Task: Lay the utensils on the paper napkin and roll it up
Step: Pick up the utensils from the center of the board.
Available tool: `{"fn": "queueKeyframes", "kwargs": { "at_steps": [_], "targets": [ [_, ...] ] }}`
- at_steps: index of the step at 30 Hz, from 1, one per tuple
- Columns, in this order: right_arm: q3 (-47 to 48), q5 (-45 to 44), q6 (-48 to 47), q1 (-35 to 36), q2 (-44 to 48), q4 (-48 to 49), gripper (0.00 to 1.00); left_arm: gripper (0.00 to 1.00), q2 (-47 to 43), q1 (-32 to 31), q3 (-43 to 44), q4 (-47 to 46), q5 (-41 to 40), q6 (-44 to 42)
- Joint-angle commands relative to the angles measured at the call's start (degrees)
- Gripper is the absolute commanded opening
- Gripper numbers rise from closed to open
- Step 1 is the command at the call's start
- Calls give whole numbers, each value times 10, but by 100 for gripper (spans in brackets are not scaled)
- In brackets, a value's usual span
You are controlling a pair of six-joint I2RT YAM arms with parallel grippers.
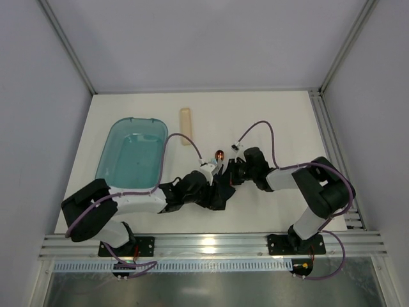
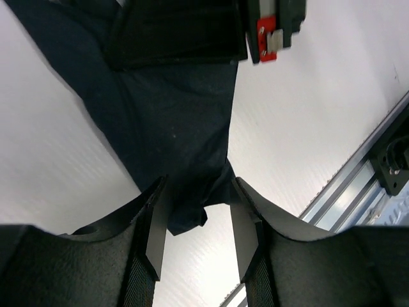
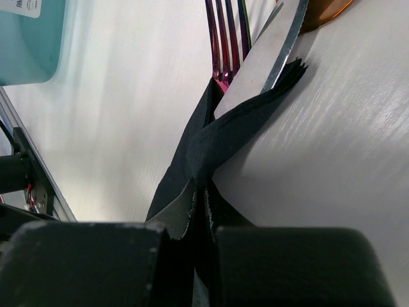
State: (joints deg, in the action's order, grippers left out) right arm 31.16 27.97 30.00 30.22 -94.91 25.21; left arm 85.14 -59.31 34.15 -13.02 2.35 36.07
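The utensils (image 1: 219, 154) on the worktop (image 1: 281, 121) point toward its far edge; only the right wrist view shows fork tines (image 3: 225, 38), knife blade (image 3: 268, 51); right end effector (image 3: 200, 201) pinches the paper napkin (image 3: 217, 141); left end effector (image 2: 197, 211) straddles it, parted

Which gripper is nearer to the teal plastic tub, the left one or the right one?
Left. The left gripper is a little right of the teal tub, over the paper napkin; the right gripper is farther right, pinching the napkin's other side.

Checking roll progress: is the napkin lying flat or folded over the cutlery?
Folded over: in the right wrist view the napkin wraps the fork and knife.
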Motion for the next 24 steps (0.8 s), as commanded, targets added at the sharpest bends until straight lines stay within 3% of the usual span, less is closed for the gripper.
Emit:
{"fn": "queueKeyframes", "kwargs": {
  "at_steps": [1, 10, 14, 20, 24],
  "targets": [
    [-13, -5, -14, 4, -3, -12, 4, 47, -64, 8, 51, 108, -81, -15],
    [-21, 56, 8, -9, -4, 83, 4, 46, -104, 78, 65, 168, -60, 22],
    [-36, 70, 10, -17, 9, 119, 4, 44, -91, 99, 58, 145, -27, 29],
    [-63, 75, 8, -23, 51, 164, 4, 49, -75, 104, 48, 134, 26, 27],
    [-81, 68, 1, -23, 75, 187, 4, 53, -76, 106, 22, 72, 61, 20]
  ]
}}
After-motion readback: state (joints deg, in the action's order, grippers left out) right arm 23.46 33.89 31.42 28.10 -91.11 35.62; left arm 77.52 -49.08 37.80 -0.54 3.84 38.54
